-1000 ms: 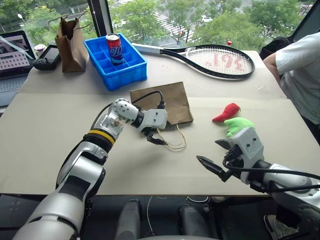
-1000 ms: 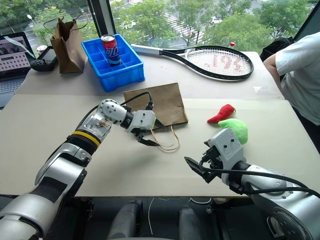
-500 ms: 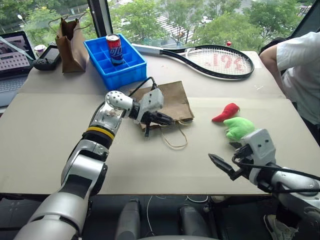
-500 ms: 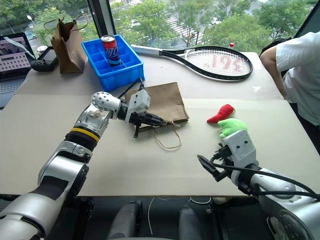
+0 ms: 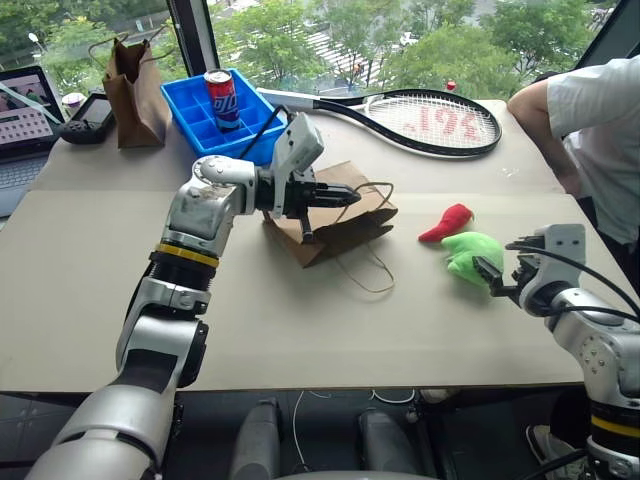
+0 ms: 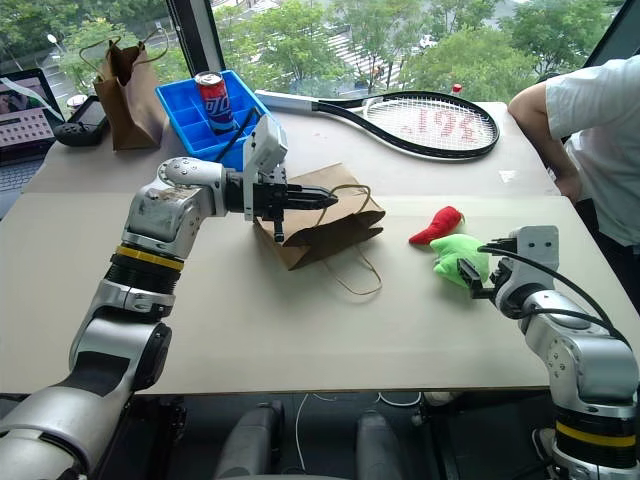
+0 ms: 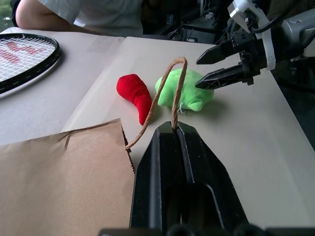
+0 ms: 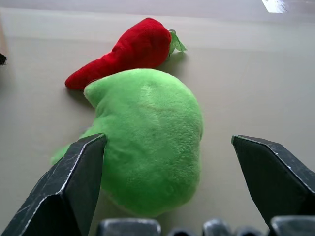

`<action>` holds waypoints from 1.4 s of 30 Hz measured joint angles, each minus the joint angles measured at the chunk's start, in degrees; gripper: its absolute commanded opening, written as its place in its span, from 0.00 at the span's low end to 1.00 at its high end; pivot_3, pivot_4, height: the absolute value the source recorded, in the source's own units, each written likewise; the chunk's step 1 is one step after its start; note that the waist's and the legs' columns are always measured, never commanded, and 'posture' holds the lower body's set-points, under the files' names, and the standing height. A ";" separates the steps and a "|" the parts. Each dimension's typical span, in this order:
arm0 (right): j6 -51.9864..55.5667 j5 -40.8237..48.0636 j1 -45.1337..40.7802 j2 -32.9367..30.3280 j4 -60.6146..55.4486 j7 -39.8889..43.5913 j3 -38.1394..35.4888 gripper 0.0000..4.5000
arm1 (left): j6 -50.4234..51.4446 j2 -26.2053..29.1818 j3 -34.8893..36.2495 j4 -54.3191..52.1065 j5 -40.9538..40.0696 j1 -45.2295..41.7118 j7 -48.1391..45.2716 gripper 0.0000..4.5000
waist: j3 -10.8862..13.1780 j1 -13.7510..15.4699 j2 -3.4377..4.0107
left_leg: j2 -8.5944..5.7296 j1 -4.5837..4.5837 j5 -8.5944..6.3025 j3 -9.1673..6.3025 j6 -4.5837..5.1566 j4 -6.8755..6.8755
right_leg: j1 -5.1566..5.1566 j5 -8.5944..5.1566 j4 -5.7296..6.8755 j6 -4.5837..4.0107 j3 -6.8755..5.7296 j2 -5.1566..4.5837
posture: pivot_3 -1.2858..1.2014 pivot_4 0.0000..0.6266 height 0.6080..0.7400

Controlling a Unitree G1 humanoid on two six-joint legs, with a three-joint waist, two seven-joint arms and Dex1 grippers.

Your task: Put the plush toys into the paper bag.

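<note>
The brown paper bag [image 5: 345, 225] lies on the table with its mouth end raised. My left gripper [image 7: 174, 129] is shut on one twine handle [image 7: 162, 93] and holds it up above the table. The other handle [image 5: 365, 270] trails loose on the table. To the right of the bag, the red chili plush toy [image 5: 447, 222] and the green plush toy [image 5: 465, 255] lie touching. My right gripper [image 8: 167, 140] is open and low at the green toy's near side, one finger on each side of it, not closed on it.
A tennis racket [image 5: 420, 120] lies at the back. A blue bin [image 5: 250, 140] holding a soda can [image 5: 221, 95], a darker paper bag [image 5: 135, 80] and a laptop [image 5: 25, 110] stand at the back left. A person's arm [image 5: 590, 110] rests at the table's right edge.
My left gripper has shut on the bag's handle and risen, lifting the bag's mouth off the table. My right gripper has moved right and forward to the green toy.
</note>
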 measured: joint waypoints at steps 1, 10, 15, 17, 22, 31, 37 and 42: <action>-0.93 -0.59 -0.30 0.79 1.59 0.51 0.90 0.75 | 0.33 -0.02 0.31 0.00 -0.31 -0.55 0.60 0.00 | 0.00 0.00 0.00 | 0.01 -0.01 0.00 -0.01 0.00 0.00 | -0.01 0.00 0.00 0.00 0.00 0.01 | 0.52 0.24 0.99; -4.13 -0.68 0.94 2.75 -0.15 5.74 0.52 0.09 | 2.15 0.96 3.27 -0.30 -1.85 -2.85 4.99 0.00 | -0.01 0.01 0.02 | 0.00 0.00 0.00 -0.03 -0.01 0.00 | 0.02 0.01 0.03 0.02 0.01 0.03 | 0.52 0.24 0.99; -0.28 7.49 0.35 3.30 -8.74 9.08 -2.09 0.00 | 2.64 2.33 3.08 -3.89 -2.90 -0.88 4.55 0.00 | -0.02 -0.24 0.05 | 0.04 0.04 0.00 -0.03 -0.01 -0.07 | 0.01 0.01 0.03 0.02 0.03 0.06 | 0.52 0.24 0.99; 2.63 12.35 -1.31 3.52 -12.07 9.43 -2.91 0.00 | 2.64 2.18 2.54 -3.98 -2.95 0.01 4.65 0.00 | -0.02 -0.14 0.05 | 0.07 0.03 0.01 -0.07 -0.01 -0.06 | 0.00 0.02 0.07 0.00 0.03 0.12 | 0.52 0.24 0.99; 8.33 18.81 -5.54 2.86 -15.83 8.81 -3.29 0.00 | 2.55 1.94 2.15 -4.60 -3.52 0.33 4.66 0.00 | -0.02 0.10 0.05 | 0.07 0.01 0.01 -0.09 -0.02 -0.03 | 0.03 0.01 0.04 -0.01 0.05 0.13 | 0.52 0.24 0.99; 10.83 17.05 -16.75 4.47 -7.73 8.47 5.34 0.00 | 1.90 -0.27 0.71 -4.39 -3.56 0.71 5.12 0.00 | -0.02 0.11 0.05 | 0.09 -0.01 0.01 -0.12 -0.01 -0.05 | 0.00 0.01 0.06 -0.03 0.07 0.19 | 0.52 0.24 0.99; 10.59 15.97 -16.95 11.48 -2.59 7.75 8.03 0.00 | 2.03 -1.15 0.75 -5.24 -3.65 0.89 6.69 0.00 | -0.02 0.05 0.05 | 0.11 -0.05 0.01 -0.15 -0.01 -0.08 | -0.04 0.02 0.05 -0.02 0.08 0.25 | 0.52 0.24 0.99; 6.15 15.98 -18.58 22.50 4.47 5.47 7.51 0.00 | 3.89 -3.83 0.56 -9.02 -5.52 1.95 8.24 0.00 | -0.01 -0.11 0.07 | 0.12 -0.04 0.03 -0.19 -0.02 -0.02 | -0.12 0.01 0.38 -0.01 0.10 0.30 | 0.52 0.24 0.99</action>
